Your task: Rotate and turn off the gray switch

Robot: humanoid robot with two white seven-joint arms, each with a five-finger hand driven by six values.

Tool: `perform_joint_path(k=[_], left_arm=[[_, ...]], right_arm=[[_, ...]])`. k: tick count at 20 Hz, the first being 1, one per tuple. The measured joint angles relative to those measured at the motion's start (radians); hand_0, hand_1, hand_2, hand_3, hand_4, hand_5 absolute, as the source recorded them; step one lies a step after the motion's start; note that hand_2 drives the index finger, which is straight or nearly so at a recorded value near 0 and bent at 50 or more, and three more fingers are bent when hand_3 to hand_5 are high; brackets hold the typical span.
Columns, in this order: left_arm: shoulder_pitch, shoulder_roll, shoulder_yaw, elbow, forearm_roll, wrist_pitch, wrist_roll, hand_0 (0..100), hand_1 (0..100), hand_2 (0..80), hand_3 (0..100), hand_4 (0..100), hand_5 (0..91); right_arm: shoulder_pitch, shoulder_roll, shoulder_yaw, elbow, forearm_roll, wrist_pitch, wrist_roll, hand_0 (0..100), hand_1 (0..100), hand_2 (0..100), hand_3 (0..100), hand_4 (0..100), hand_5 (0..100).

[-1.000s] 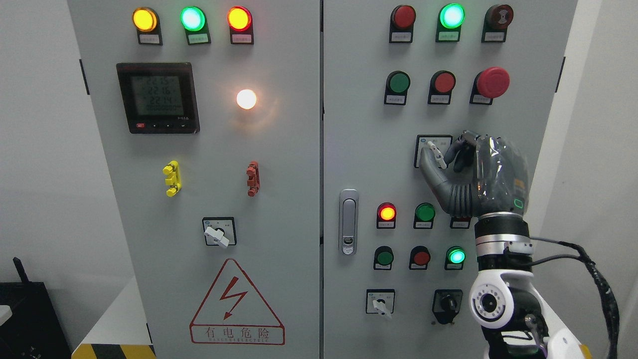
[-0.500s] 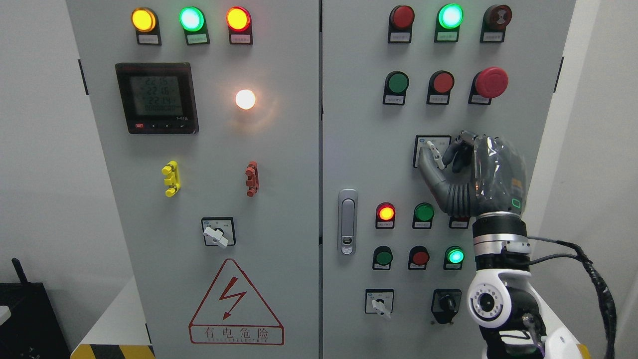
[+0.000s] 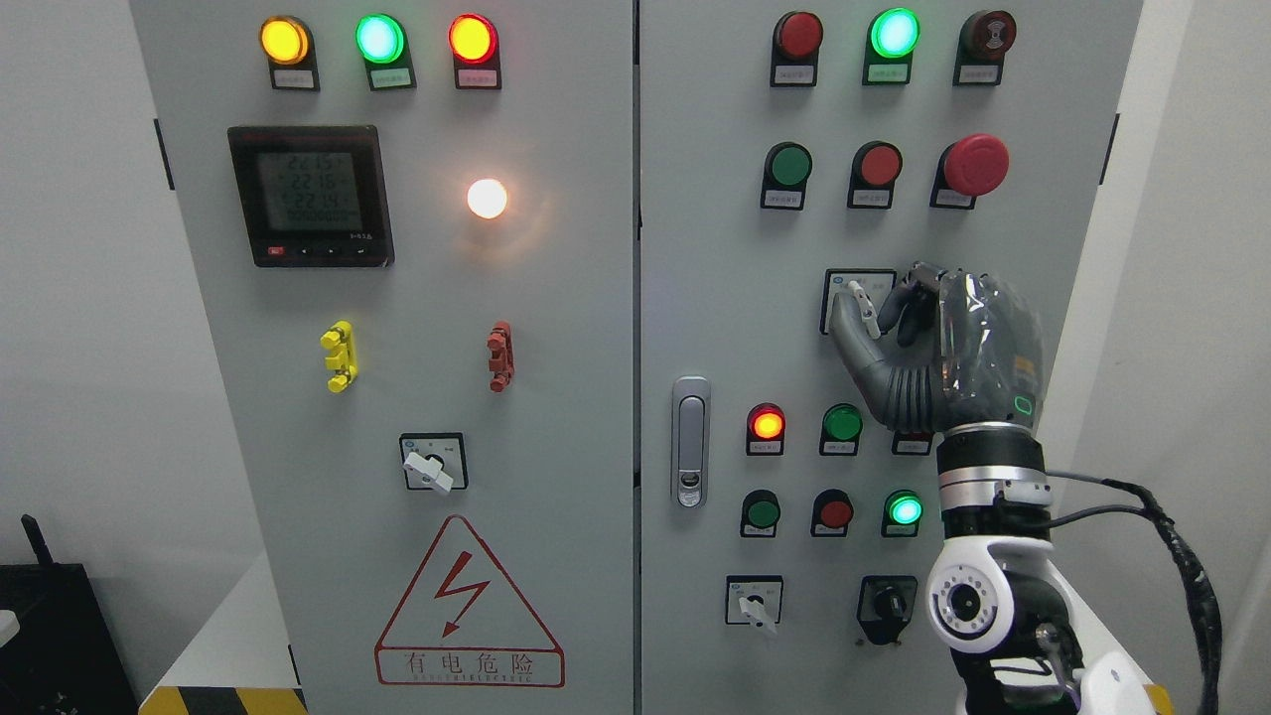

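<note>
Right hand (image 3: pixel 933 348), dark grey, fingered, thumb and fingertips (image 3: pixel 906 298) clamped on the small pale-grey rotary switch lever (image 3: pixel 866 310) pinched between them on the grey steel cabinet door (image 3: pixel 715 298); lever tilt barely altered from a second ago, so turn-off likely unfinished.

Bare panel left of gray switch (image 3: pixel 866 308), across to door handle (image 3: pixel 691 442). Red mushroom button (image 3: pixel 975 164) projects above; red lamp (image 3: pixel 766 424), green button (image 3: pixel 842 423) crowd below.

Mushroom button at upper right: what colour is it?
Red, seen clearly in the head view.
</note>
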Motion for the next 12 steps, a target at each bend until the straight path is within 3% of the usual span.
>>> perform_joint_path(k=[12], left_arm=[[0.0, 0.0, 0.0, 0.0, 0.0, 0.0, -0.004, 12, 39, 0.0, 0, 0, 0.0]], right_arm=[[-0.004, 0.009, 0.003, 0.005, -0.002, 0.0, 0.005, 52, 34, 76, 95, 79, 89]])
